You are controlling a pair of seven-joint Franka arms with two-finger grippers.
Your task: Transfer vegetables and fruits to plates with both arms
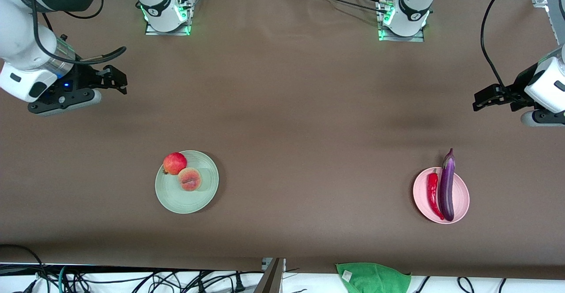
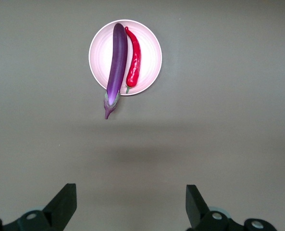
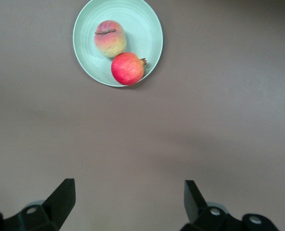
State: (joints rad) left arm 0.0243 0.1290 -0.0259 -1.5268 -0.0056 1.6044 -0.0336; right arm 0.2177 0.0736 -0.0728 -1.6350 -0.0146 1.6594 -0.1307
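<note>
Front view: green cloth [image 1: 373, 277] lies at the table's [image 1: 282, 107] camera-side edge.

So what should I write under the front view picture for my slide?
Pomegranate and peach on green plate, chili and eggplant on pink plate.

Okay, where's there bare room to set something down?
Bare tabletop stretches between the green plate and pink plate, and from both plates toward the arm bases. The green plate has bare room too. The left gripper and right gripper hang open at the table ends.
</note>
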